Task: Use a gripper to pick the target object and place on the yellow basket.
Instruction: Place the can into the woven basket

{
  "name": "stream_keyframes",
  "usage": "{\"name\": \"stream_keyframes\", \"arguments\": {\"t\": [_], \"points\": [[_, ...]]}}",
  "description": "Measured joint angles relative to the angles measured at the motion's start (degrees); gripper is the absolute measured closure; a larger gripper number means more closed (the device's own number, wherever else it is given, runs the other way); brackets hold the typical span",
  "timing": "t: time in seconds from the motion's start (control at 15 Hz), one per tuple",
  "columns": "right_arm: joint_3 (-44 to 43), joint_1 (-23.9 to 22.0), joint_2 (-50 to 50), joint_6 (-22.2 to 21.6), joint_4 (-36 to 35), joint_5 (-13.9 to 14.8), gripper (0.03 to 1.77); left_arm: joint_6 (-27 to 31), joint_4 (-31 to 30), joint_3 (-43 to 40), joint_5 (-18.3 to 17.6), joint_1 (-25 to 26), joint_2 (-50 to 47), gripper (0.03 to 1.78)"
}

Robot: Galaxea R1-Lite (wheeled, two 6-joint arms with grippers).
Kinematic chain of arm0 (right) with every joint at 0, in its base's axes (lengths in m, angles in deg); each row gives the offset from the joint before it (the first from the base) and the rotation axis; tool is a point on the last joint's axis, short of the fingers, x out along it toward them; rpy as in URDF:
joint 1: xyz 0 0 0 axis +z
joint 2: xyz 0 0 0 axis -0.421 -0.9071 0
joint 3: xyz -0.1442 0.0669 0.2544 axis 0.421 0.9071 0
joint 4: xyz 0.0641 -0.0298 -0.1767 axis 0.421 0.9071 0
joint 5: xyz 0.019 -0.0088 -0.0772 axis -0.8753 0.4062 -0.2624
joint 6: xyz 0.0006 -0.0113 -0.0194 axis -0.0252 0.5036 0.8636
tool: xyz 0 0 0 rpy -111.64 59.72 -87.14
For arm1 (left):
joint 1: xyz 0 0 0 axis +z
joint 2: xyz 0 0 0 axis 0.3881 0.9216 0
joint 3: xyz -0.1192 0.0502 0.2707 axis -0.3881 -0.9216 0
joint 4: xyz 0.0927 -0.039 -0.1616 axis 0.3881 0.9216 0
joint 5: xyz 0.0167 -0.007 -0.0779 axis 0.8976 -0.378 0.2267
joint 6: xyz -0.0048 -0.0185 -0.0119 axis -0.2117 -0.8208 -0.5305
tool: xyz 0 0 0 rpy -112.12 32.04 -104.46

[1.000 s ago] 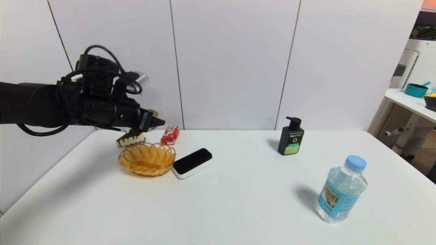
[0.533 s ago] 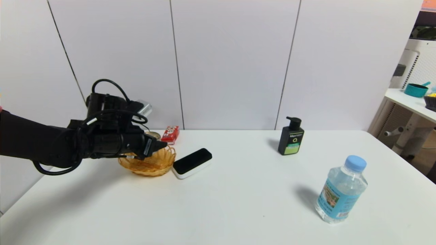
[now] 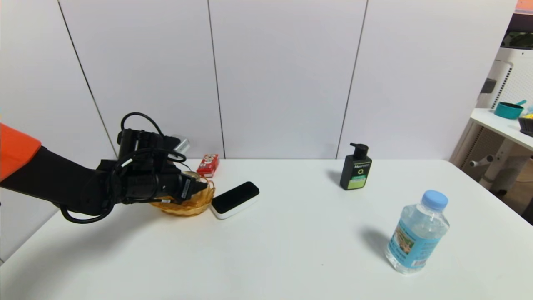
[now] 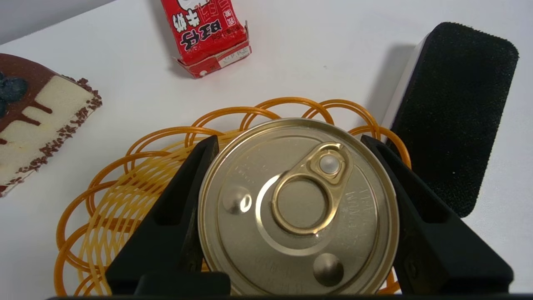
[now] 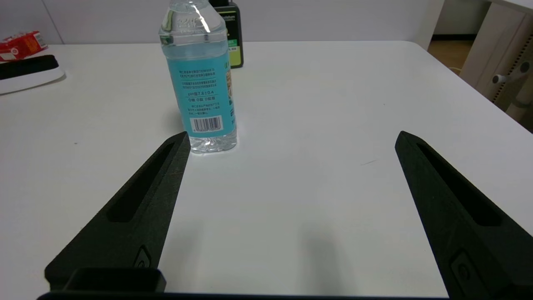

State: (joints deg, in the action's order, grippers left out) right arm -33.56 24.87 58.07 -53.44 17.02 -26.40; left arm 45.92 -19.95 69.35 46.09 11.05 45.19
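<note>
Change since one second ago: the left gripper [image 3: 195, 186], black with pointed fingers and looping cables, is coming down from above the basket's 12 o'clock side and is now hanging low over the small round yellow-orange woven basket [image 3: 202, 201], covering most of it in the head view.

Item 1, at table 9 o'clock: a slice of chocolate-topped cream cake [image 4: 37, 112], lying just beside the basket [image 4: 125, 183].

Item 2: the target, a short round tin can [image 4: 297, 204] with a gold-toned pull-tab lid. The left gripper [image 4: 291, 143] is clamping it, one finger [image 4: 179, 200] on each side. The lid is facing the wrist camera, level, ring tab flat; the label is hidden. The can is being held over the basket's weave, toward its 3 o'clock rim; whether it is touching the bottom cannot be told.

Item 3, at 12 o'clock from the basket: a red printed carton [image 4: 206, 35], lying flat.

Item 4, at the basket's 3 o'clock: a black-topped white rectangular block [image 4: 452, 112], close against the rim.

Items 5 and 6, further right: a black pump bottle [image 3: 356, 167] and a clear water bottle with a blue cap [image 3: 417, 231].

Item 7: the right gripper [image 5: 291, 143], parked above the table near the water bottle, fingers spread wide and holding nothing.

Risk, as judged: releasing off-centre is likely to land the can on the wavy rim, tipping it or tilting the light basket toward the block.
</note>
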Motion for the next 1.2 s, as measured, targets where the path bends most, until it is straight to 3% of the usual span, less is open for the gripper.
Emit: {"name": "stream_keyframes", "arguments": {"t": [0.73, 1.2], "points": [[0.0, 0.0, 0.0, 0.0, 0.0, 0.0, 0.1, -0.9, 0.6, -0.7, 0.0, 0.0, -2.5, 0.64], [0.0, 0.0, 0.0, 0.0, 0.0, 0.0, 0.1, -1.2, 0.2, -0.9, 0.0, 0.0, -2.6, 0.33]]}}
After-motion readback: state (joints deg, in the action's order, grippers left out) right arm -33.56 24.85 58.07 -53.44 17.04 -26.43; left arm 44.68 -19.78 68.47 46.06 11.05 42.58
